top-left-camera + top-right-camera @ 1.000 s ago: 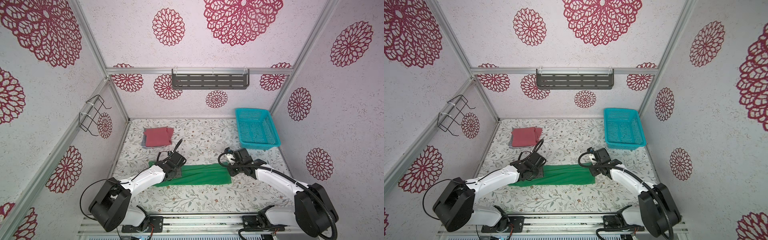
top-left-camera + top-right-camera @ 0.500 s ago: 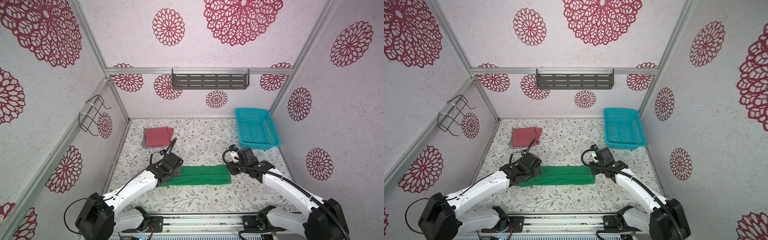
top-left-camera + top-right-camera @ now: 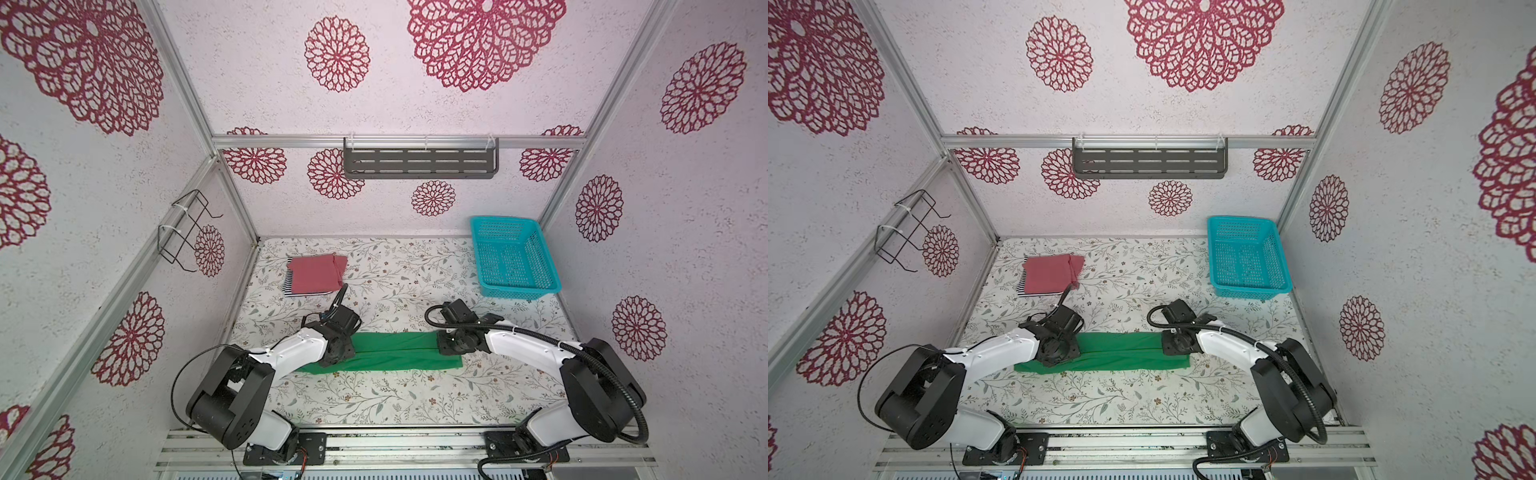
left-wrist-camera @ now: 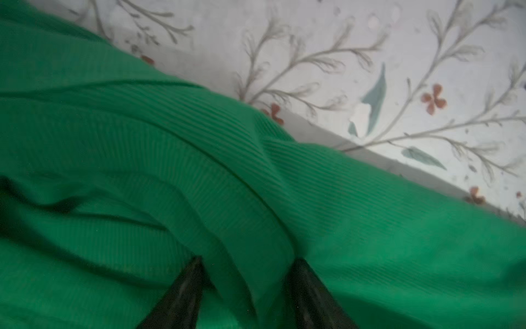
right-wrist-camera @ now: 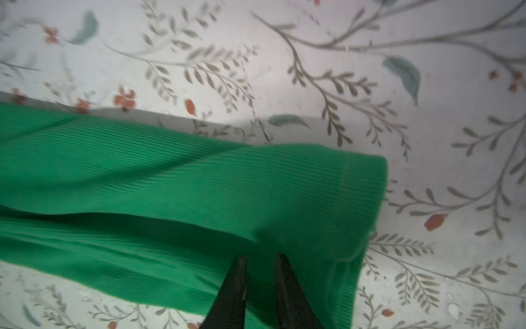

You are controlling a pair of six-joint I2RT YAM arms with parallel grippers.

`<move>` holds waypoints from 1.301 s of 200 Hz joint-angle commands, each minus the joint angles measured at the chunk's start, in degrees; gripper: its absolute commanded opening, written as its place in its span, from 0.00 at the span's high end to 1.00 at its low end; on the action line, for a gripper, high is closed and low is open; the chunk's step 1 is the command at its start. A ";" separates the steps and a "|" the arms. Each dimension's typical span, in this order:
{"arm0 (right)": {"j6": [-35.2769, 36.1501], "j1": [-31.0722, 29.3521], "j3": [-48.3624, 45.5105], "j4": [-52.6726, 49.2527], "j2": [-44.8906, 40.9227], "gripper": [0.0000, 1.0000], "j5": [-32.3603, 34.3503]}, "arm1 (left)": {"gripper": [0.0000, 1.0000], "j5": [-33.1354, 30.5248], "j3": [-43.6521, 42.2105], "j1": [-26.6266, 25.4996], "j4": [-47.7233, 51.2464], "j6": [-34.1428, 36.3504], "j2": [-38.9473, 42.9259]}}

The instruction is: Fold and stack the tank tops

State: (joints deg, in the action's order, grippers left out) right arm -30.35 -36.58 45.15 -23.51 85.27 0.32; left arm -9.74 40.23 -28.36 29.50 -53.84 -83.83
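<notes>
The green tank top lies as a long folded strip across the front middle of the table. My left gripper is down on its left part, jaws open, with a raised fold of green cloth running between the fingers. My right gripper rests on the strip's right end, jaws open only a narrow gap, tips on the cloth. At the back left the red-pink tank top lies folded on the striped tank top, of which only an edge shows.
A teal mesh basket stands at the back right of the flowered table. A grey shelf hangs on the back wall and a wire rack on the left wall. Aluminium posts frame the corners.
Both grippers were shut on the green top a second ago and have opened; the right one has opened less. The top now lies as a narrower, flatter strip.
</notes>
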 commanded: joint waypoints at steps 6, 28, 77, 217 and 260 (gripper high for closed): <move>-6.59 0.56 -4.63 -3.12 -3.86 0.80 2.89 | 0.44 1.24 -3.14 3.49 -1.59 -0.50 1.17; -8.47 3.79 -9.82 -2.94 -7.40 0.79 2.32 | 0.42 1.99 -4.45 6.04 -3.13 0.85 1.31; -1.35 3.47 -0.70 -10.39 -11.36 0.77 5.05 | 0.34 2.39 2.14 5.04 4.77 4.75 4.84; -7.66 -2.47 -5.34 -5.62 -5.88 0.81 2.54 | 0.53 10.26 -3.92 -2.27 6.67 -1.75 8.14; -1.35 -1.61 -1.78 -7.88 -13.49 0.78 9.91 | 0.49 5.84 2.43 4.55 16.20 4.04 14.97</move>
State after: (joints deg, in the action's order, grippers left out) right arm -35.66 -38.89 41.30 -29.19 77.38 4.08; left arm -0.67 39.18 -27.33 39.68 -53.15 -71.53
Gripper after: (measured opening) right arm 0.212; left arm 0.492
